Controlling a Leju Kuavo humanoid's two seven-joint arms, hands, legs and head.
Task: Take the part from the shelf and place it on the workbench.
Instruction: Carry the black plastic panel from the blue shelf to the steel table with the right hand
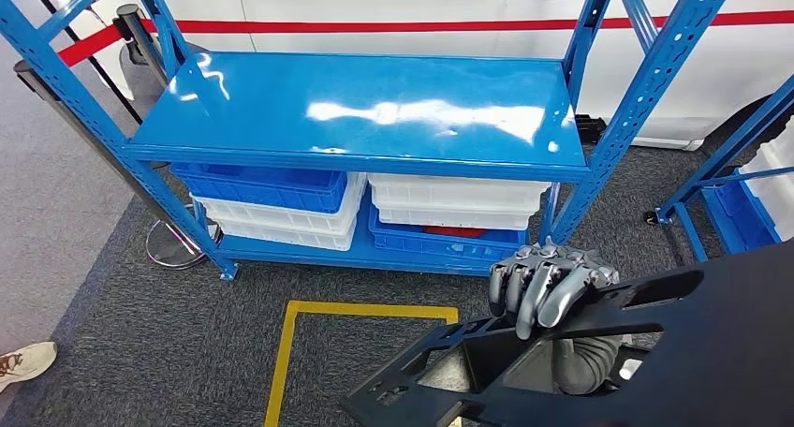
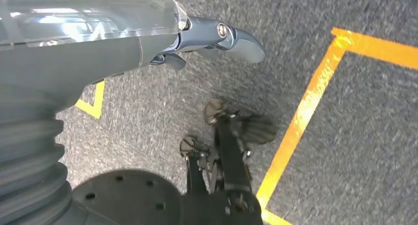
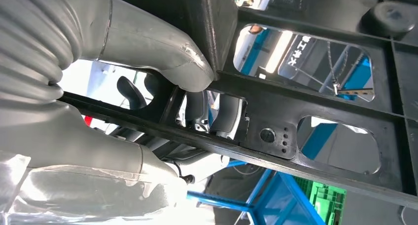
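The part (image 1: 712, 343) is a large flat black frame with several cutouts, held at the lower right of the head view, in front of the blue shelf (image 1: 374, 99). My right hand (image 1: 551, 282) grips it, fingers curled over its upper bar. Seen from the right wrist, the thumb (image 3: 148, 42) presses one side of a bar of the part (image 3: 315, 106) and the darker fingers (image 3: 224, 114) wrap the other side. My left hand (image 2: 207, 37) hangs over the grey carpet with nothing in it, thumb stretched out.
The shelf's top board is bare and glossy. Blue bins (image 1: 272, 185) and white bins (image 1: 459, 200) sit on its lower level. A yellow floor line (image 1: 309, 319) marks the carpet. A stanchion base (image 1: 173, 244) and a person's shoe (image 1: 23, 363) are at left, another blue rack (image 1: 730, 179) at right.
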